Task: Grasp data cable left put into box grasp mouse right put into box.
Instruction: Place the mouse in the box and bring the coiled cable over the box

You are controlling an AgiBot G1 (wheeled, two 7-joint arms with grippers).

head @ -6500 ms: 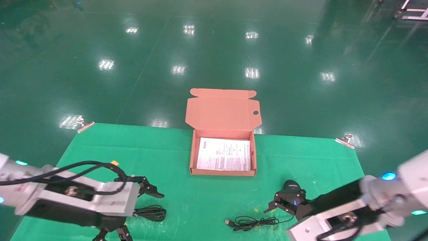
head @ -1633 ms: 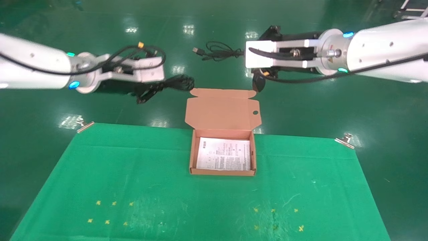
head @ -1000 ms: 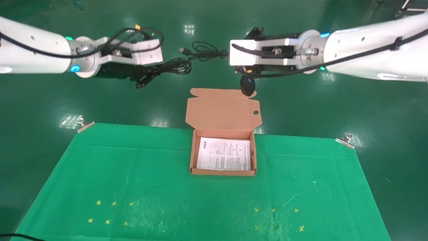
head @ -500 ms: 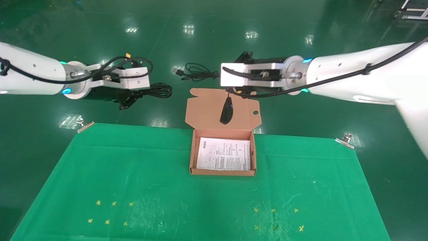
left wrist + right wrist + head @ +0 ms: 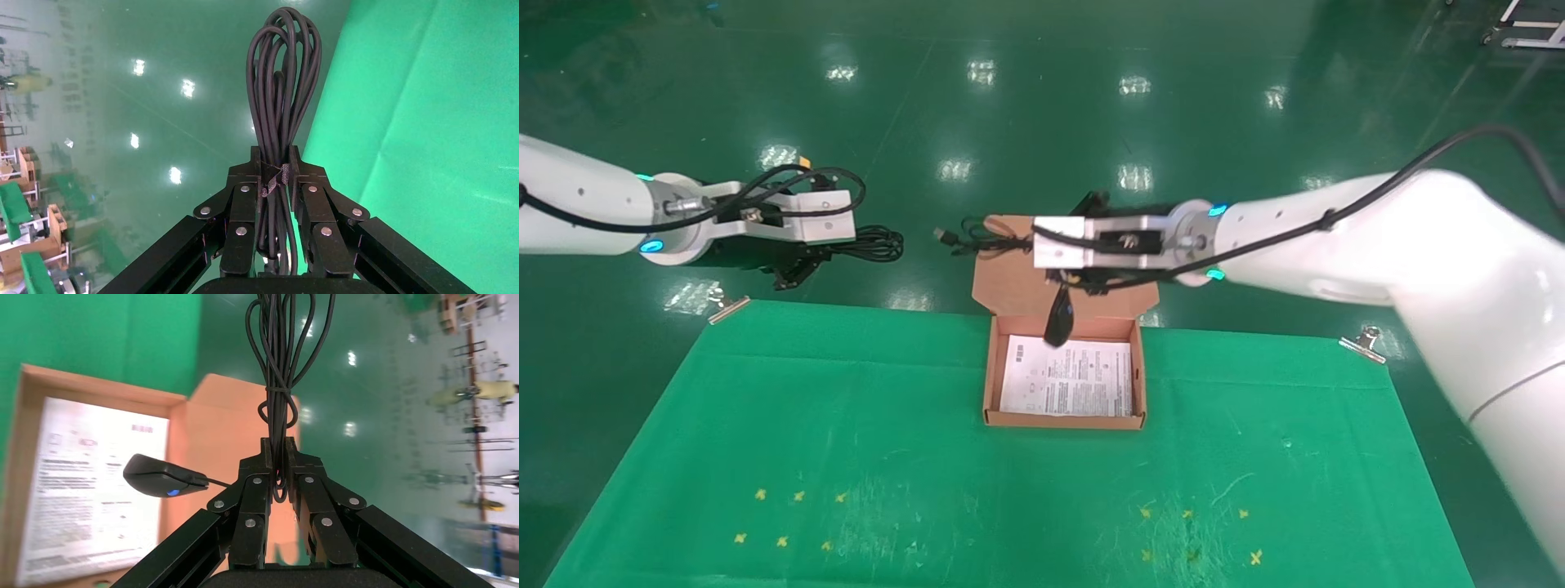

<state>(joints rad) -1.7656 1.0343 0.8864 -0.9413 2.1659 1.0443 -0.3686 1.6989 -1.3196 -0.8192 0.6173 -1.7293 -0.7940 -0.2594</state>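
The right claw (image 5: 280, 471) was pressed together on the bundled cord (image 5: 278, 367) of the mouse (image 5: 160, 476), pinching it between the fingertips (image 5: 262, 462). The loops of cord fanned out past the tips, with the plug (image 5: 943, 235) sticking out at the far end in the head view. The mouse itself hung free below the claw on its short lead, its blue wheel lit, dangling over the far edge of the box (image 5: 989, 384) where the open lid (image 5: 1009, 286) joined it. Beneath and just nearer than the mouse, the white leaflet (image 5: 1068, 378) lay flat on the box floor. The box sat on the green cloth (image 5: 846, 457).

The left claw (image 5: 278, 184) was squeezed shut on the data cable (image 5: 283, 92), gripping the bundle at its tied waist, the long loops reaching straight out beyond the fingers (image 5: 242, 223). It hovered in the air well to the left of the box, above the shiny floor (image 5: 928, 98) past the cloth's far edge. Metal clips (image 5: 727, 304) held the cloth's far corners.
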